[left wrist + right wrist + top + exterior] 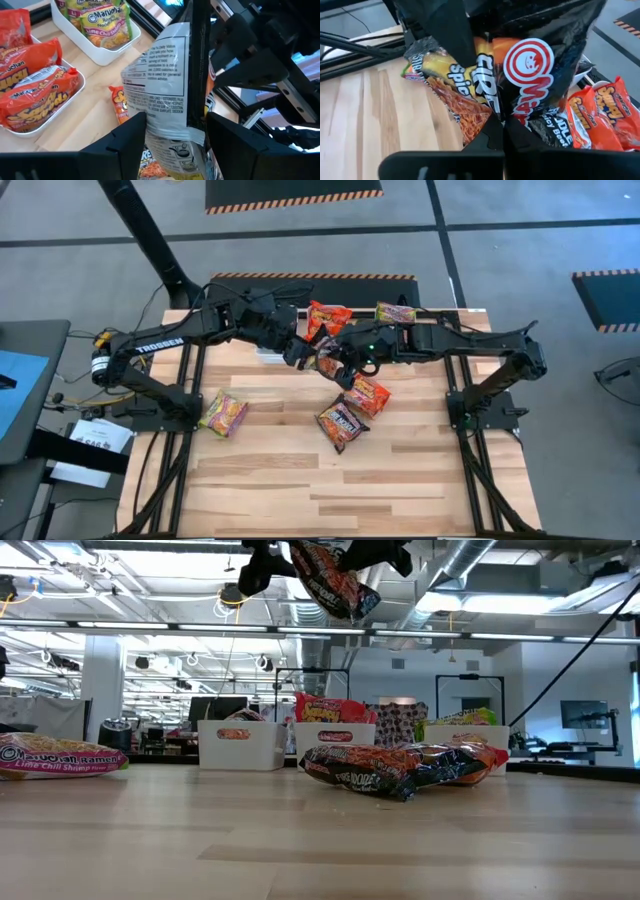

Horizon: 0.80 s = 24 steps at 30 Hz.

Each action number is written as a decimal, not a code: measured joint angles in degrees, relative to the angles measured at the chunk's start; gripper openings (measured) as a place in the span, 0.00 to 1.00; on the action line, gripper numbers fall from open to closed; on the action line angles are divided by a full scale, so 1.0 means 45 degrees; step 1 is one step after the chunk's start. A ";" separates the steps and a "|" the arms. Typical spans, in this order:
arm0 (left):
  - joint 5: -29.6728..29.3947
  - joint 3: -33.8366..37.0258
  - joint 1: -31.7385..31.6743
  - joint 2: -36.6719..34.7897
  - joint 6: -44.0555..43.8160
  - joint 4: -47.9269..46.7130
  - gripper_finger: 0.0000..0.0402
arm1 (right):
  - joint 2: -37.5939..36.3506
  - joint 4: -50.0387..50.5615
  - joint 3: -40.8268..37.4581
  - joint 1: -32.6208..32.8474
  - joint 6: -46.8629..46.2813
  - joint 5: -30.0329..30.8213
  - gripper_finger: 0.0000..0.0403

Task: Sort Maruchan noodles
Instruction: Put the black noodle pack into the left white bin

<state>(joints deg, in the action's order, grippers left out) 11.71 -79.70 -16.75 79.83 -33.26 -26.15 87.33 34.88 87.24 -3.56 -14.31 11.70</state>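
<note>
The right claw (502,125) pinches a dark noodle packet (540,75) high over the bench (400,470); the left claw (175,135) is half open around it

- I see bare surface (300,480) across the whole near half; a tool can pass freely there.
- Two loose packets (352,410) lie mid-surface, one pink and yellow packet (223,415) at the left edge.
- Both tools, left tool (297,355) and right tool (338,360), crowd the air before the white bins (240,743), with a dark packet (335,580) between them.
</note>
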 joint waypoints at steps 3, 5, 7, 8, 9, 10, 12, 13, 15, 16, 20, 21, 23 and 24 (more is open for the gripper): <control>0.0016 0.0000 0.0000 0.0000 0.0085 0.0003 0.49 | 0.0000 -0.0192 0.0000 0.0006 -0.0005 0.0002 0.00; 0.0016 0.0000 0.0000 0.0000 0.0192 0.0006 0.49 | 0.0000 -0.0213 0.0000 0.0006 -0.0006 -0.0032 0.00; 0.0224 0.0000 0.0000 0.0000 0.0272 0.0029 0.47 | 0.0000 -0.0216 0.0000 0.0006 -0.0029 -0.0208 0.00; 0.0308 0.0000 0.0000 0.0000 0.0334 0.0043 0.45 | 0.0000 -0.0225 0.0000 0.0006 -0.0039 -0.0228 0.00; 0.0337 0.0000 0.0000 0.0000 0.0414 0.0039 0.43 | 0.0000 -0.0230 0.0000 0.0011 -0.0039 -0.0245 0.00; 0.0337 0.0000 0.0003 0.0000 0.0481 0.0036 0.41 | 0.0000 -0.0224 0.0000 0.0014 -0.0042 -0.0256 0.00; 0.0303 0.0000 0.0005 0.0000 0.0536 0.0027 0.35 | 0.0000 -0.0221 0.0000 0.0011 -0.0049 -0.0291 0.01; 0.0289 0.0000 0.0005 0.0000 0.0537 0.0021 0.31 | 0.0000 -0.0219 0.0000 0.0007 -0.0047 -0.0291 0.02; 0.0256 0.0000 0.0000 0.0000 0.0590 -0.0027 0.25 | 0.0000 -0.0211 0.0000 0.0011 -0.0049 -0.0298 0.04; 0.0261 0.0000 0.0000 0.0000 0.0633 -0.0039 0.21 | 0.0000 -0.0206 0.0000 0.0011 -0.0049 -0.0306 0.06; 0.0276 0.0000 0.0002 0.0000 0.0778 -0.0046 0.11 | 0.0000 -0.0192 -0.0005 0.0011 0.0007 -0.0330 0.13; 0.0302 0.0000 0.0000 0.0000 0.0778 -0.0049 0.09 | 0.0000 -0.0192 -0.0005 0.0011 0.0151 -0.0330 0.15; 0.0319 0.0000 0.0010 0.0000 0.0778 -0.0049 0.06 | 0.0000 -0.0192 -0.0005 0.0006 0.0243 -0.0333 0.19; 0.0337 0.0000 0.0010 0.0000 0.0778 -0.0049 0.04 | 0.0000 -0.0186 0.0001 0.0006 0.0225 -0.0370 0.21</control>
<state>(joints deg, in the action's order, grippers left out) 13.22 -79.70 -16.71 79.83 -29.76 -26.37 87.33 34.05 87.25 -3.53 -13.29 10.04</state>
